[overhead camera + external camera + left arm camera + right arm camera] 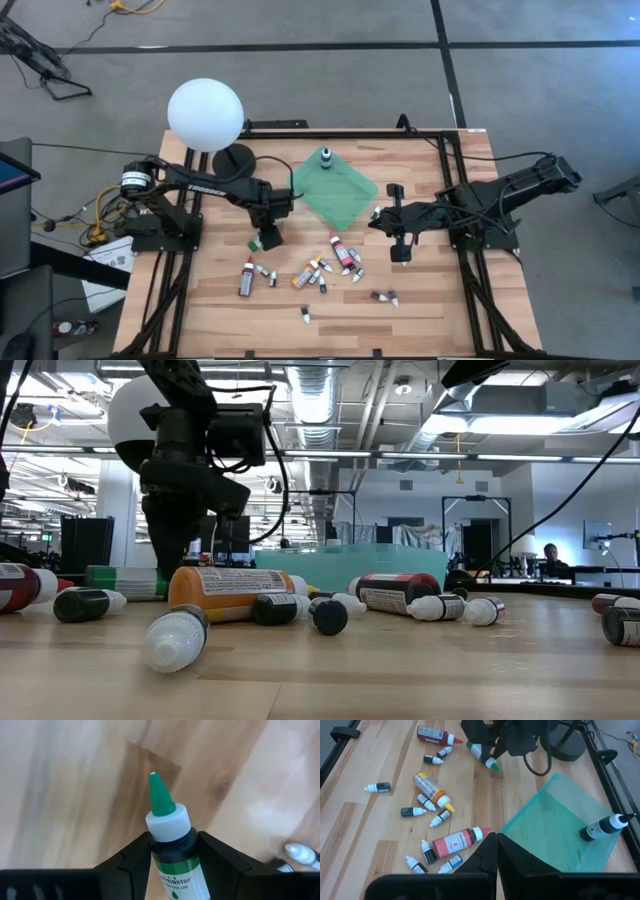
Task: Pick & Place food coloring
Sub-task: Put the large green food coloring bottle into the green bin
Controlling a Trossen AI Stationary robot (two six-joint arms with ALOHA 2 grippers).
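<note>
Food coloring bottle (172,860) (green-tipped) sits pinched between my left gripper (175,855) fingers; next I judge it needs lifting toward the green tray (338,192).

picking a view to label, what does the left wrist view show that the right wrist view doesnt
Only the left wrist view shows the green-capped bottle's label and nozzle tip close up, pinched between the left gripper's fingers.

Only the right wrist view shows the green tray with a dark white-capped bottle on it, the scattered bottles such as the pink one, and the shut right gripper.

Both show the green-capped bottle, the left gripper and the wooden table.
</note>
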